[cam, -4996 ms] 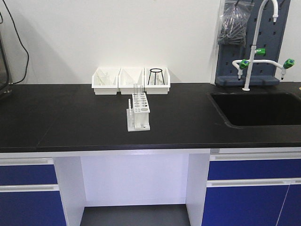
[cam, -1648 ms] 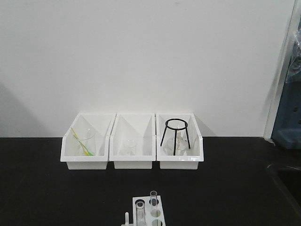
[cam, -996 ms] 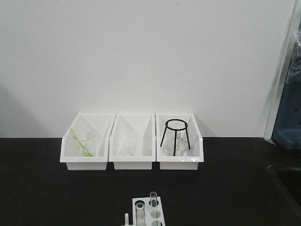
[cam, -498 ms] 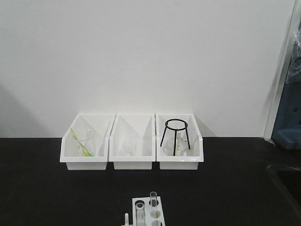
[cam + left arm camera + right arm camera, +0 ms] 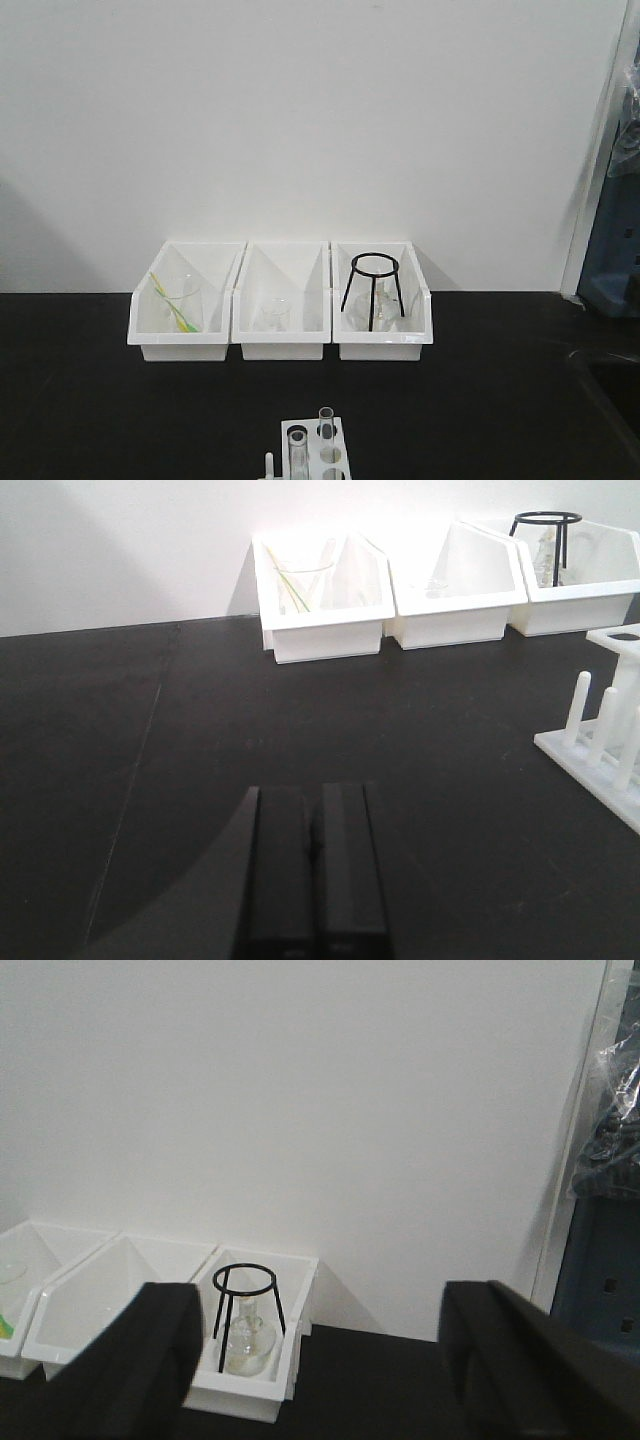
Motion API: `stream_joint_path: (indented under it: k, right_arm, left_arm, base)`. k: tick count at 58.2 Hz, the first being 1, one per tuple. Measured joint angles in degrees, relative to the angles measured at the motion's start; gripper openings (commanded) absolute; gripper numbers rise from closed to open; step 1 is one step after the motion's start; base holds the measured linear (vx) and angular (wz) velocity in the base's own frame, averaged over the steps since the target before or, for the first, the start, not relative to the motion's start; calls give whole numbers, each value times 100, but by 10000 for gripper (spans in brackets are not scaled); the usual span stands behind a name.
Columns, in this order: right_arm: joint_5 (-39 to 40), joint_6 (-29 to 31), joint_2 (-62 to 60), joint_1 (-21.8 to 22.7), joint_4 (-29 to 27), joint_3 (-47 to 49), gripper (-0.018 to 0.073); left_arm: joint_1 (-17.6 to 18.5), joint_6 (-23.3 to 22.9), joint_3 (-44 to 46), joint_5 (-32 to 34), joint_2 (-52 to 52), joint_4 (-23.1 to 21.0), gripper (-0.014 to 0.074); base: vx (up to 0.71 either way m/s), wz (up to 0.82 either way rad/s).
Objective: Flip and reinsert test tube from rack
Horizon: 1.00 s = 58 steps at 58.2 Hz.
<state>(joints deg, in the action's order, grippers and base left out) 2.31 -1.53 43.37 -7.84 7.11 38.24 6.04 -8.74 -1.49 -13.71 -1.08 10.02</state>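
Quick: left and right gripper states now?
Left gripper: jaws closed, holding nothing.
Right gripper: jaws open wide, nothing between them.

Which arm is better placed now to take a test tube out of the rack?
Probably the right: the right gripper is open and raised. The left gripper is shut, low, with the pegs of the rack off to its right.

Lab: test-tube rack [image 5: 315, 452], black tripod [image 5: 371, 300]

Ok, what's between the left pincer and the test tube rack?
Only bare black counter. The left wrist view shows nothing on the stretch from the left pincer to the rack.
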Motion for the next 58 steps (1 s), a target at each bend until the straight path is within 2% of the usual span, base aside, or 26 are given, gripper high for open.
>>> stream_joint_path:
  k: [13, 24, 30, 36, 45, 58]
  right_arm:
    - [434, -499, 161, 0, 72, -204, 640]
    - [1352, -983, 818, -81, 276, -1359, 552]
    - [2227, -1142, 1362, -515, 705, -1911, 519]
    - [2874, -1153, 2000, -1116, 1196, -2001, 510]
    - [3787, -1147, 3055, -1849, 1431, -1878, 510]
    - [4582, -1136, 4430, -2269, 1475, -1203, 510]
  left_arm:
    - [0, 0, 0, 0, 0, 0, -6]
    - [0, 0, 0, 0, 0, 0, -6]
    - [0, 0, 0, 0, 0, 0, -6]
    - [0, 0, 0, 0, 0, 0, -6]
    - [0, 0, 0, 0, 0, 0, -6]
    - [0, 0, 0, 0, 0, 0, -6]
  base:
    - [0, 0]
    - [0, 0]
    - [0, 0]
    - [0, 0]
    - [0, 0]
    - [0, 0]
